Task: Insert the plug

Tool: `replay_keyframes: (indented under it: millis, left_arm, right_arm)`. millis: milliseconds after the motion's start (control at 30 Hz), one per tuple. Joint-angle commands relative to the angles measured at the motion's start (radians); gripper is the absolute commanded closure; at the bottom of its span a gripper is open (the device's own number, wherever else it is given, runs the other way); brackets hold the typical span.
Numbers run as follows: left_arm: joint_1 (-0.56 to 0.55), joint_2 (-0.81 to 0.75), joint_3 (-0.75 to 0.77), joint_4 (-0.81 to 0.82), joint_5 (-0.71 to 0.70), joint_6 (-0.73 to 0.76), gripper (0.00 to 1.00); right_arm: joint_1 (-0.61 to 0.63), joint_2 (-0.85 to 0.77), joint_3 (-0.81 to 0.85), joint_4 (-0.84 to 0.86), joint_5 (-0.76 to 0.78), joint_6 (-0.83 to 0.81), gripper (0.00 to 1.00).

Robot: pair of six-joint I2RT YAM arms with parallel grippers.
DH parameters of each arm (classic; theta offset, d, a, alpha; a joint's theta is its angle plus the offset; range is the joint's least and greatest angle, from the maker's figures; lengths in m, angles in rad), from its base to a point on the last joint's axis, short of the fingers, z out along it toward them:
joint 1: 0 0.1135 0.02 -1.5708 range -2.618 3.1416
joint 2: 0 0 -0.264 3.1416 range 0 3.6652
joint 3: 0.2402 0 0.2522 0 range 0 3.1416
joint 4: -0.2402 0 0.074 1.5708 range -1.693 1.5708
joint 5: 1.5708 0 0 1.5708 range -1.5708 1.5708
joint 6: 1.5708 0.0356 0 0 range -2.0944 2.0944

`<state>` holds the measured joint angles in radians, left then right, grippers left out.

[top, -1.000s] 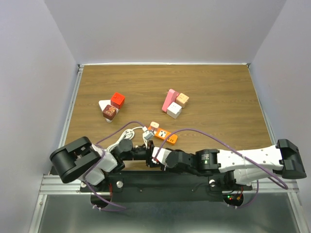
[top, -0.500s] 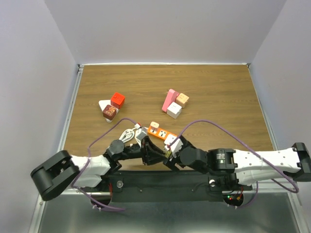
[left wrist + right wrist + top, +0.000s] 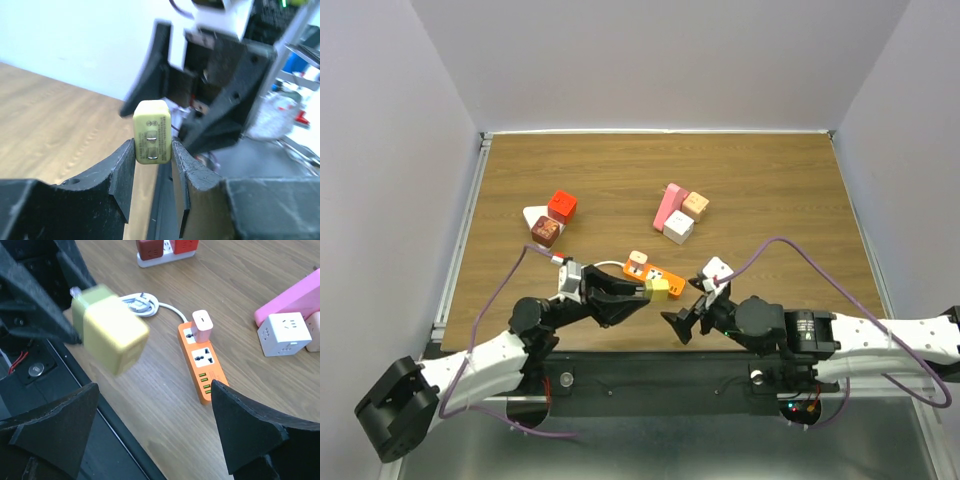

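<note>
From above, the left pincer [image 3: 642, 291] is closed on the yellow plug [image 3: 660, 288], held out at its tip just on the near side of the orange strip [image 3: 672, 280]. The strip's long axis runs from far-left to near-right across the bench [image 3: 770, 190], with a pink adapter [image 3: 638, 259] already sitting in the far-left socket. So the free socket [image 3: 657, 272] is right next to the plug, slightly farther out. Can't tell from up here if the plug is touching the strip or hanging over it. The right pincer [image 3: 688, 315] sits off to the near-right, spread open, with nothing in it.

Left wrist cam: the plug [image 3: 151, 125] is pinched upright between both fingers [image 3: 122, 175], its flat face with two marks turned back at the lens. Can't make out the prongs. The right pincer [image 3: 200, 90] is just beyond it, wide open.

Right wrist cam: the plug [image 3: 110, 327] is a blurry yellow block at upper left. The strip [image 3: 202, 382] lies well apart from it to the right, adapter [image 3: 202, 326] at the far end, free socket [image 3: 205, 359] in the middle, small ports at the near end. The right pincer [image 3: 152, 405] frames the shot, gaping and empty.

My guess: the right arm does the inserting, after taking the plug from the left. The prongs need to end up facing down over that middle socket.
</note>
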<state>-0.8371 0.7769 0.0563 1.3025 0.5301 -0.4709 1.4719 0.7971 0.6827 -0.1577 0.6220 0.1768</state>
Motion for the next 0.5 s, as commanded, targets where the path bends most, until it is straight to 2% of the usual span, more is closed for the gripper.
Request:
replay_keyframes:
  millis: [0, 100, 200, 300, 367, 467]
  left_arm:
    - [0.046, -0.059, -0.052, 0.054, -0.055, 0.037, 1.00]
    - [0.075, -0.105, -0.079, 0.053, -0.055, 0.035, 1.00]
    - [0.085, -0.145, -0.082, 0.047, -0.038, 0.029, 1.00]
    - [0.089, -0.183, -0.085, 0.035, -0.019, 0.023, 1.00]
    - [0.089, -0.214, -0.099, 0.050, -0.009, 0.018, 1.00]
    - [0.089, -0.254, -0.111, 0.058, 0.019, 0.018, 1.00]
  right_arm:
    - [-0.007, -0.062, -0.075, 0.283, -0.005, -0.039, 0.02]
    - [-0.007, -0.087, -0.115, 0.349, -0.096, -0.062, 0.03]
    - [-0.005, -0.095, -0.199, 0.559, -0.223, -0.111, 0.04]
    - [-0.007, -0.076, -0.264, 0.671, -0.274, -0.168, 0.06]
    - [-0.005, -0.075, -0.287, 0.772, -0.287, -0.221, 0.11]
    - [-0.005, -0.084, -0.270, 0.784, -0.324, -0.241, 0.24]
